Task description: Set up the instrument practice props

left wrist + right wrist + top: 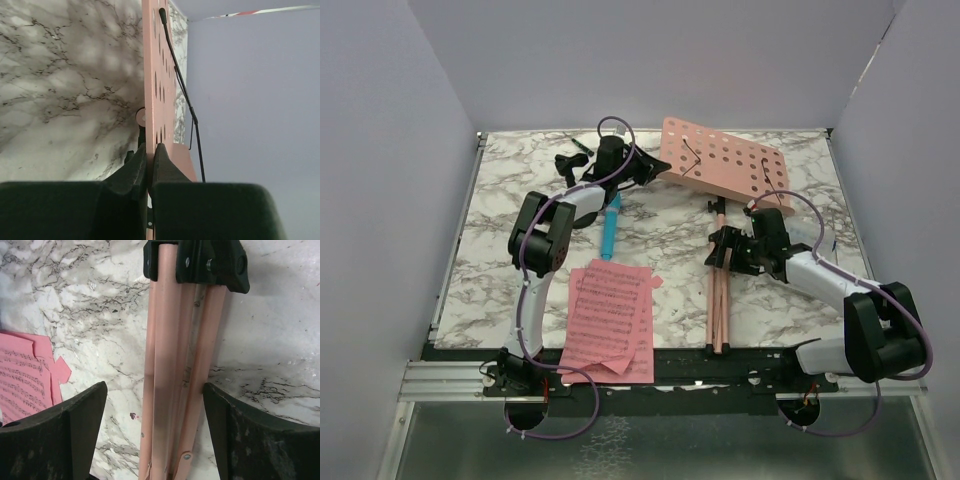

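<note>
Salmon-pink music stand point(725, 165) at one o'clock: our left pincer point(148, 152) clamps its desk point(148, 50), our right pincer point(155, 387) gapes around its legs point(167, 365).

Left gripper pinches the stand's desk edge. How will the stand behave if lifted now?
Probably swings: the music stand is long, and the left gripper pinches only one thin edge. The folded legs likely drag; the right gripper stands open around them.

Folded salmon-pink music stand point(720, 160) lies near pink pages point(610, 320) and blue stick point(608, 232).
</note>
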Tool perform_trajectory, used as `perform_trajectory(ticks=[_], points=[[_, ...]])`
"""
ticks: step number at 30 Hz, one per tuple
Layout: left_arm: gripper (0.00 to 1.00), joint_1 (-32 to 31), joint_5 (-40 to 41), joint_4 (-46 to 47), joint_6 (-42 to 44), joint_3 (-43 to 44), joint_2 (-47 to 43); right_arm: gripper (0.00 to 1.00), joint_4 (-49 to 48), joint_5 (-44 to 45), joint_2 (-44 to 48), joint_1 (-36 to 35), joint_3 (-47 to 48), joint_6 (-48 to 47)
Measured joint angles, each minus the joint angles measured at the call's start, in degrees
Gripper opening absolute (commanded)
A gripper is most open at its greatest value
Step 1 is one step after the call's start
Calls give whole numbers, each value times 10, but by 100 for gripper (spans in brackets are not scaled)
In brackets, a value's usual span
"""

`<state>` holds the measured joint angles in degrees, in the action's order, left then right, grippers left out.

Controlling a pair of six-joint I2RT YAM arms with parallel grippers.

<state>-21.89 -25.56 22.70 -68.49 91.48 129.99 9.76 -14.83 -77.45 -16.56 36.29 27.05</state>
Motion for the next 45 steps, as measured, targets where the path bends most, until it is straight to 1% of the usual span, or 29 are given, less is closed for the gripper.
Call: perform_trajectory(ticks=[11,18,23,25,30,37,38,40,41,42,45], points=[[0,-7,-30,32,-47,0,-25,80,-55,-9,-13,8,-30,32],[0,-15,-31,43,-73,-24,-81,76,-104,-11,-9,8,-51,36],[0,-15,-25,46,-75,-55,-115,71,-159,-24,2,8,-83,42],[0,-15,-20,49,-76,-66,-123,70,-181,-32,2,8,-93,45],[0,-15,-14,56,-78,-80,-133,62,-261,-69,-1,8,-121,62],[0,-15,-11,68,-87,-89,-138,46,-372,-104,-47,11,-151,106],[0,-14,-9,71,-88,-91,-139,43,-382,-107,-51,11,-153,111],[0,-14,-8,76,-90,-97,-139,28,-398,-111,-57,12,-157,118],[0,-13,-8,80,-91,-99,-139,17,-404,-112,-59,12,-159,120],[0,-13,-7,82,-91,-102,-140,10,-406,-112,-59,12,-160,121],[0,-13,-5,85,-93,-106,-144,3,-409,-115,-59,11,-160,120]])
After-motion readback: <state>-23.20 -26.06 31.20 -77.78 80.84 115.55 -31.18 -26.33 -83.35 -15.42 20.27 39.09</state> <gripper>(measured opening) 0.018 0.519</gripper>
